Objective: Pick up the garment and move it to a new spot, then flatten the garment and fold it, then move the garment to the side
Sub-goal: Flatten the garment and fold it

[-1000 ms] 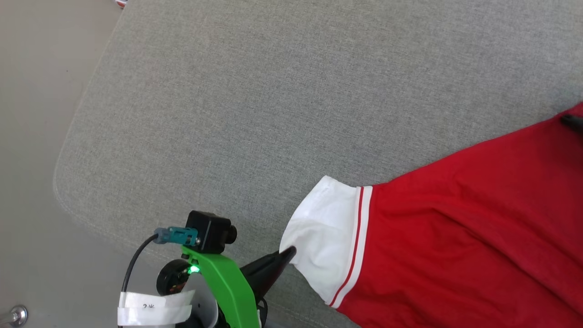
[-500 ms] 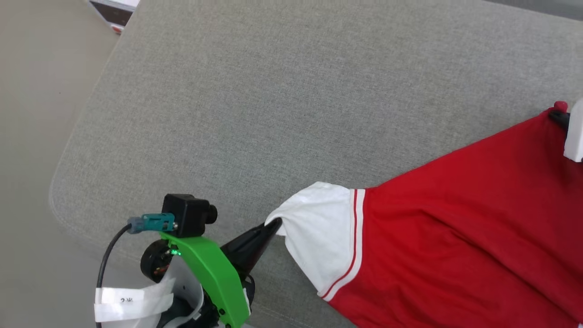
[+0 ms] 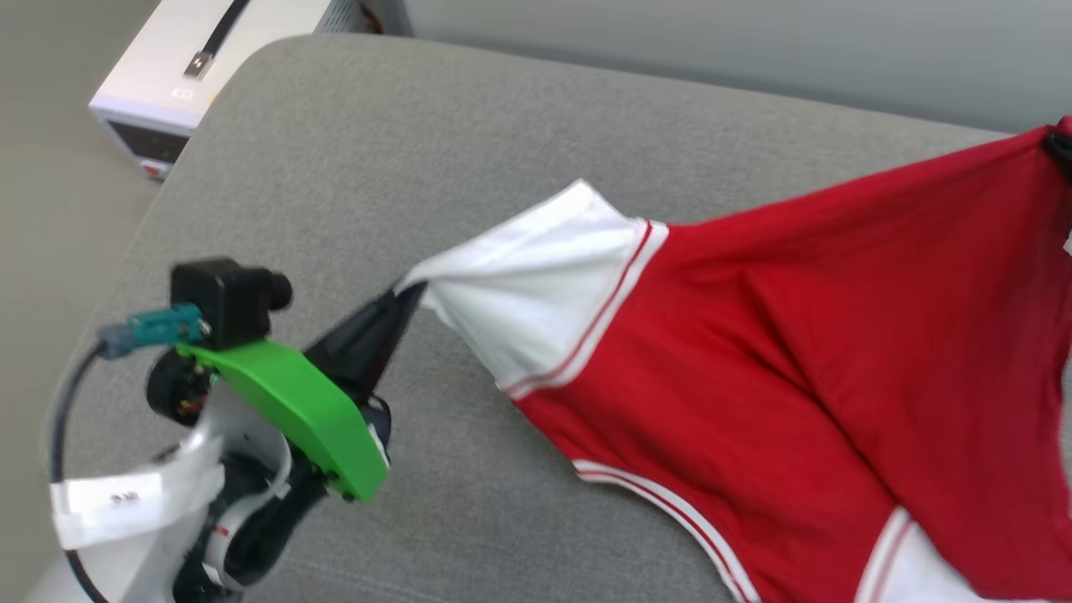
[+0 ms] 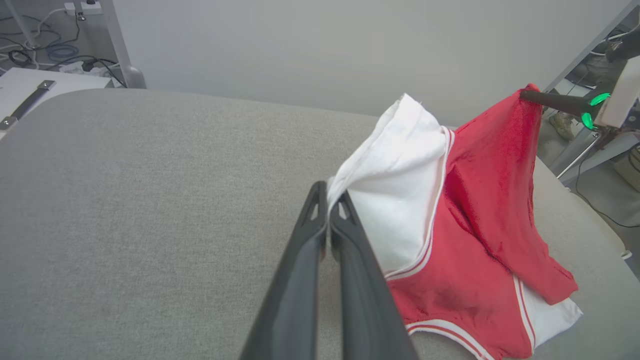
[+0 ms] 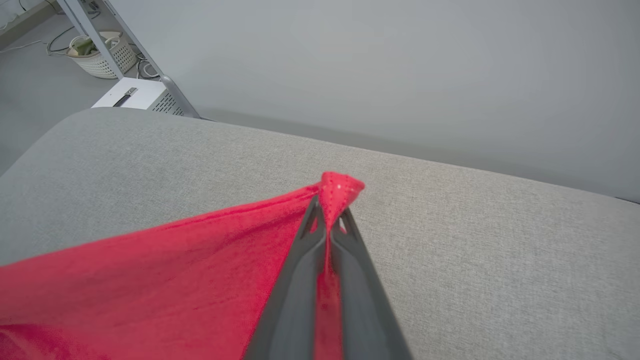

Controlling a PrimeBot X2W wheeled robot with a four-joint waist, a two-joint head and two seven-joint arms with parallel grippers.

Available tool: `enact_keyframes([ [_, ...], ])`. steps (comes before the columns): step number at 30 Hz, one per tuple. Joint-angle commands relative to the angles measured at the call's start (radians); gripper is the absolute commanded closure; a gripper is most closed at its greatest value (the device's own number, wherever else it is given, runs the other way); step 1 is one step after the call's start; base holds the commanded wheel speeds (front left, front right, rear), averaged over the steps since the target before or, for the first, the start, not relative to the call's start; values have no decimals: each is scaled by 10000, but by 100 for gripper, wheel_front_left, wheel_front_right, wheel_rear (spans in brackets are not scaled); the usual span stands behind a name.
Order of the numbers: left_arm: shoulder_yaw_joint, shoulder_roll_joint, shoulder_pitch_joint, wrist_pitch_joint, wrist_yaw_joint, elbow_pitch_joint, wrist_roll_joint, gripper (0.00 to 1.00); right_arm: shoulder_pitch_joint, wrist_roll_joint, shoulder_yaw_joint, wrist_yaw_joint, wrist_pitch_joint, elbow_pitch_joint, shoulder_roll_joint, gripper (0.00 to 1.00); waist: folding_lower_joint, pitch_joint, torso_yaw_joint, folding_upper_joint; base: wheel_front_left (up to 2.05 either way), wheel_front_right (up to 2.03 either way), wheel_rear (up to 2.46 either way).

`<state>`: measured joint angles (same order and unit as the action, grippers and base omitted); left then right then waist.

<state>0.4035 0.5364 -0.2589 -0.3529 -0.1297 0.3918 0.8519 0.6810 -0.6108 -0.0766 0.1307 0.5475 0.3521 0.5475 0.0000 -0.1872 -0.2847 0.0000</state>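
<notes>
Holding one garment with two grippers is what I am doing. I am counting one red shirt with two white sleeves, one gray cushion under it, and one white box on the floor past the cushion's far corner.

My left gripper is pinching the edge of one white sleeve right at my fingertips. Both fingers are pressing tight together on it. My right gripper is squeezing a red corner of the shirt, and a little red bump is poking out just past my fingertips. The shirt is hanging stretched between my two pairs of fingers. Its low part is resting on the cushion beneath them.

A second ago the sleeve was already pinched in my left fingers, lower over the cushion. Now it is being pulled up higher. My head camera is looking higher now too, so the box is showing.

My left arm is reaching up from the near corner of the cushion, with its fingers slanting toward the shirt. My right fingers are pointing out over the cushion toward the gray wall, above the cloth.
</notes>
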Motion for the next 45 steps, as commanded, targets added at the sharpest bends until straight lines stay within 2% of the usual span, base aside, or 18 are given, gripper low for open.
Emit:
enact_keyframes([
  [1, -209, 87, -503, 72, -94, 73, -147, 100, -149, -91, 40, 0, -200, -160, 71, 100, 0, 756, 740, 0, 0, 0, 0],
  [4, -427, 327, -1076, 323, -237, 106, -864, 100, -238, -207, 145, 0, -421, -457, 119, 100, 0, 1007, 1001, 0, 0, 0, 0],
  [11, -687, 189, -2034, 717, -341, 203, -1310, 100, -563, -292, 538, 0, -832, -1493, -6, 100, 0, 1485, 1651, 0, 0, 0, 0],
  [21, -1149, 170, -3220, 1329, -615, 7, -2056, 100, -954, -189, 1204, 0, -453, -3363, -414, 100, 0, 1731, 2461, 0, 0, 0, 0],
  [29, -1347, 134, -4289, 1688, -721, -319, -2535, 100, -748, 86, 1534, 0, -275, -4360, -710, 100, 0, 1564, 2951, 0, 0, 0, 0],
  [36, -1483, 410, -5508, 1712, -345, -788, -2684, 100, -186, 208, 1882, 0, -293, -4740, -757, 100, 0, 896, 3086, 0, 0, 0, 0],
  [41, -1500, 840, -6706, 1662, 211, -1267, -2888, 100, 631, 334, 1876, 0, -572, -4569, -708, 100, 0, -90, 3144, 0, 0, 0, 0],
  [45, -1456, 1179, -7840, 1461, 672, -1803, -3044, 100, 1603, 374, 2024, 0, -790, -4038, -967, 100, 0, -1009, 3165, 0, 0, 0, 0],
])
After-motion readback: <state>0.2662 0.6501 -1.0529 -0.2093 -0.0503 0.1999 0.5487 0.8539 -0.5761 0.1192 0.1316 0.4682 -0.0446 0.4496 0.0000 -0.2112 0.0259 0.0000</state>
